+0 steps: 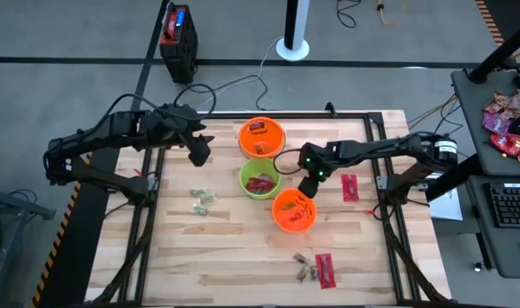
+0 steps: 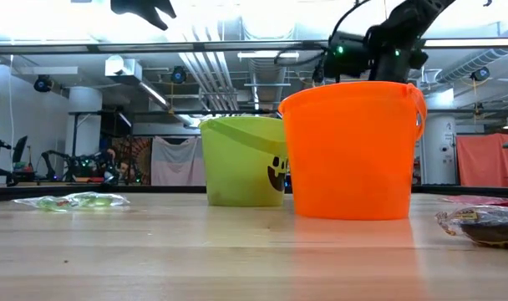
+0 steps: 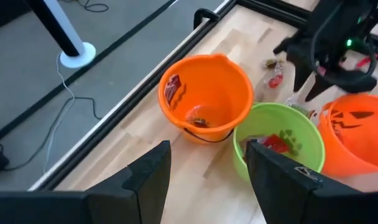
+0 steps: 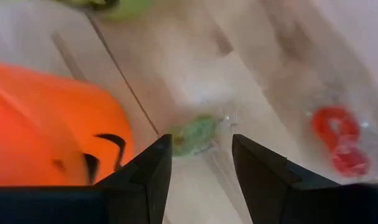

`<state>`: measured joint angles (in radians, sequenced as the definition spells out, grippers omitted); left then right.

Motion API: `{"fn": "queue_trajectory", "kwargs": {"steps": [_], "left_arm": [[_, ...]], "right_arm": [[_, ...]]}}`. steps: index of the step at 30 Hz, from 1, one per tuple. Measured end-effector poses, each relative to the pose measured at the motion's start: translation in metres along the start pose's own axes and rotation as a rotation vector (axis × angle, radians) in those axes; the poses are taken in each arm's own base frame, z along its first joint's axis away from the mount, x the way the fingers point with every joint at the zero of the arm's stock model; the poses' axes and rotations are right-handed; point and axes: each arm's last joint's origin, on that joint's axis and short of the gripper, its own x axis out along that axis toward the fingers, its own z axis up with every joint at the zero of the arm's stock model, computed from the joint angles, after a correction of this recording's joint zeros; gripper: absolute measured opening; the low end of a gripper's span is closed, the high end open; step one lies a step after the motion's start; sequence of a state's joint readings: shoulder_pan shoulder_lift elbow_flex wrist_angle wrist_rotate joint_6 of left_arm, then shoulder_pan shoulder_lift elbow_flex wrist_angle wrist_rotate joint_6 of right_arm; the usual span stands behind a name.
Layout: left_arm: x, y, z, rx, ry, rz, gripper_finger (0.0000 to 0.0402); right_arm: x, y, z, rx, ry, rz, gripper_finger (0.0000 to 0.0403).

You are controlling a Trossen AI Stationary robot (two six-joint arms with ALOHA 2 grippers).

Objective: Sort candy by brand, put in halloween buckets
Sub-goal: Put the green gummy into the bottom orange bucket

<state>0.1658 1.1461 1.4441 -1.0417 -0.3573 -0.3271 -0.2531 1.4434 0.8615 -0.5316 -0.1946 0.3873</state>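
Three buckets stand in a row: a far orange bucket (image 1: 261,137) with a red packet inside, a lime green bucket (image 1: 260,178) with red candy inside, and a near orange bucket (image 1: 294,211). My right gripper (image 1: 311,181) hovers open just right of the green and near orange buckets. In its wrist view the open right gripper (image 4: 201,142) frames a pale green candy (image 4: 192,140) lying on the wood below. My left gripper (image 1: 198,154) hangs open above the table, left of the far orange bucket (image 3: 204,93).
Pale green candies (image 1: 203,201) lie on the table's left part. One red packet (image 1: 349,186) lies right of my right gripper; another red packet (image 1: 326,268) and dark brown pieces (image 1: 306,269) lie near the near edge. More candy (image 1: 508,120) sits on a side desk.
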Motion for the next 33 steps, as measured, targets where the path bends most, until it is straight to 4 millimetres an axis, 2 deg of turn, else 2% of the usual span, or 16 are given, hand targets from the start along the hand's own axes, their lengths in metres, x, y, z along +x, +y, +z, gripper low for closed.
{"fn": "queue_trajectory", "kwargs": {"steps": [10, 22, 26, 33], "left_arm": [[0.004, -0.002, 0.000, -0.046, 0.009, 0.003, 0.0190], [0.006, -0.003, 0.001, -0.047, 0.015, 0.005, 0.0189], [0.006, -0.003, 0.001, -0.047, 0.015, 0.005, 0.0189], [0.006, -0.003, 0.000, -0.045, 0.018, 0.005, 0.0189]], "right_arm": [[0.028, -0.010, -0.004, -0.054, 0.005, -0.073, 0.0160], [0.032, -0.010, -0.002, -0.057, 0.000, -0.069, 0.0152], [0.039, -0.010, 0.002, -0.066, -0.030, -0.052, 0.0119], [0.041, -0.010, 0.003, -0.083, -0.034, -0.047, 0.0019]]}}
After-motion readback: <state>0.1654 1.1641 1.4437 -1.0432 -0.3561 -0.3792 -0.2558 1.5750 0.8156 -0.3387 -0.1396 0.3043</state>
